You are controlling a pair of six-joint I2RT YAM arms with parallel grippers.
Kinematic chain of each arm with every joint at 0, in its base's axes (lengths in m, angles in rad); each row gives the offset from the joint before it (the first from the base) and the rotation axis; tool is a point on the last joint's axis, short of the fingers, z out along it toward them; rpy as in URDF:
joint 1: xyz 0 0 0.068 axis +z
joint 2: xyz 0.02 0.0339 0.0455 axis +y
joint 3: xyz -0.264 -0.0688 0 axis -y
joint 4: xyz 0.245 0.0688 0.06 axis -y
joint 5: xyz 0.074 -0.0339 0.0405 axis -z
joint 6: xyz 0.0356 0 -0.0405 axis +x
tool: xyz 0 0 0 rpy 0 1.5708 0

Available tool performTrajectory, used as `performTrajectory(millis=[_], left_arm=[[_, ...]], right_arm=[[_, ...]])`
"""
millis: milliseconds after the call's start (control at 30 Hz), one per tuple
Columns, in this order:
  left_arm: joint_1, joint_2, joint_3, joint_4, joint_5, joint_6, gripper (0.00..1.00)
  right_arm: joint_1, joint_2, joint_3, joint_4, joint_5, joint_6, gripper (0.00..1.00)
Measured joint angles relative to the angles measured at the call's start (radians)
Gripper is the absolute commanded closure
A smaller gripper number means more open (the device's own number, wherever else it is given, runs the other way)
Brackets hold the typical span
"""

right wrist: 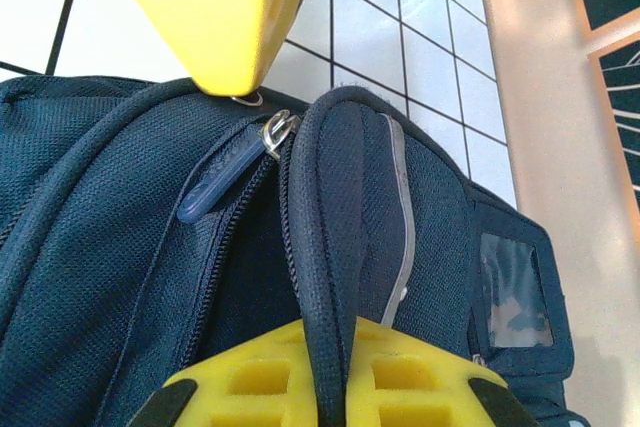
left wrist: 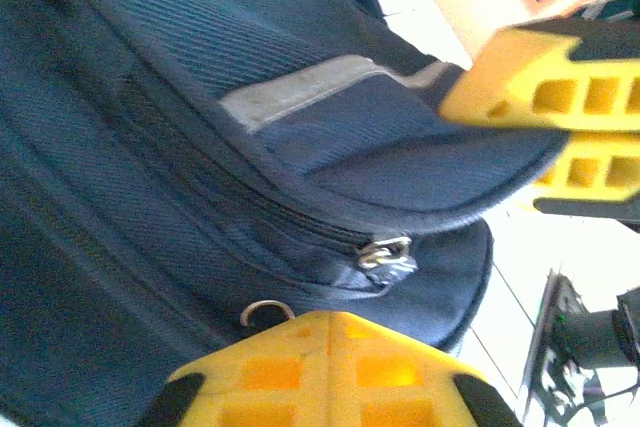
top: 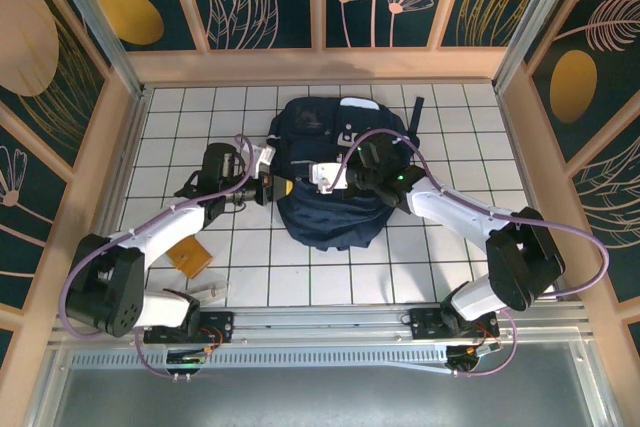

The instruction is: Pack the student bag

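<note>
Student bag (top: pixel 330 217) at the middle of the table (top: pixel 450 147).
Left gripper (top: pixel 268 190) at its left edge, right gripper (top: pixel 322 177) on top; flat card (top: pixel 190 257) near-left.

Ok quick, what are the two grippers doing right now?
Left gripper: at the dark navy fabric backpack; closed.
Right gripper: closed on the backpack's piped edge.
</note>
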Motion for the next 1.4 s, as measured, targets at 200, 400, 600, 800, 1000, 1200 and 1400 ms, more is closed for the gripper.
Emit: performTrajectory(millis=[200, 400, 600, 800, 1000, 1200, 1400], left_arm=[[-0.005, 0.011, 0.011, 0.016, 0.122, -0.050, 0.42], [-0.046, 0.012, 0.072, -0.098, -0.045, -0.025, 0.37], [-0.104, 0.045, 0.126, -0.136, -0.247, -0.052, 0.36], [-0.129, 0.047, 0.127, -0.132, -0.366, -0.084, 0.74], [-0.131, 0.041, 0.127, -0.137, -0.369, -0.011, 0.88], [-0.080, 0.041, 0.127, -0.159, -0.271, 0.091, 0.97], [-0.002, 0.050, 0.122, -0.185, -0.029, 0.264, 0.89]], right_arm=[[0.000, 0.008, 0.008, -0.006, -0.011, 0.036, 1.00], [0.006, 0.014, 0.014, -0.005, -0.011, 0.079, 1.00], [0.014, 0.020, 0.035, -0.006, -0.007, 0.110, 1.00], [0.027, 0.021, 0.040, -0.005, 0.029, 0.111, 1.00], [0.035, 0.020, 0.041, -0.009, 0.052, 0.060, 1.00], [0.045, 0.015, 0.028, -0.021, 0.060, -0.003, 1.00], [0.050, -0.022, 0.002, -0.023, 0.052, -0.047, 1.00]])
